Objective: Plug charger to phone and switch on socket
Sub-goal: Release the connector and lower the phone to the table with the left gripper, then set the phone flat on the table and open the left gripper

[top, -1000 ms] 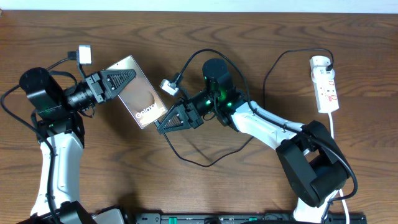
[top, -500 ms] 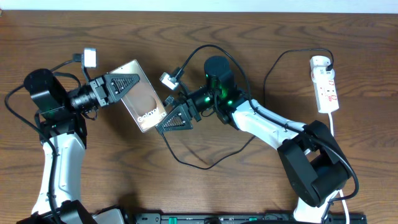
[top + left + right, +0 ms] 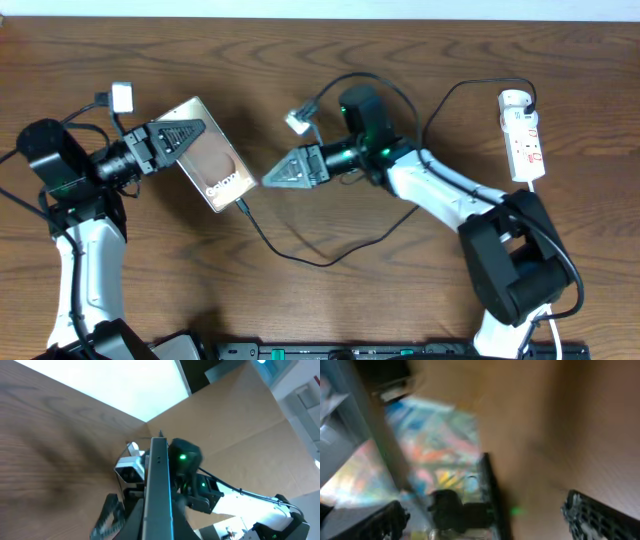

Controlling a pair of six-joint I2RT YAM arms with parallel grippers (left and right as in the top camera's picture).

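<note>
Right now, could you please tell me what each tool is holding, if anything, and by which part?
The left tool is shut on the phone, gripping the end away from the Galaxy lettering. The right tool is open, holding nothing.

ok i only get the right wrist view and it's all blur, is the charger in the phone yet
Observer: From overhead, the charger tip meets the phone at its lower edge. It looks plugged in, though I can't confirm it's fully seated.
Operator: who's got the phone
Observer: The left gripper is shut on its upper end.
Operator: and where's the socket
Observer: The socket lies at the table's far right, well apart from the right gripper, which is open and empty.
</note>
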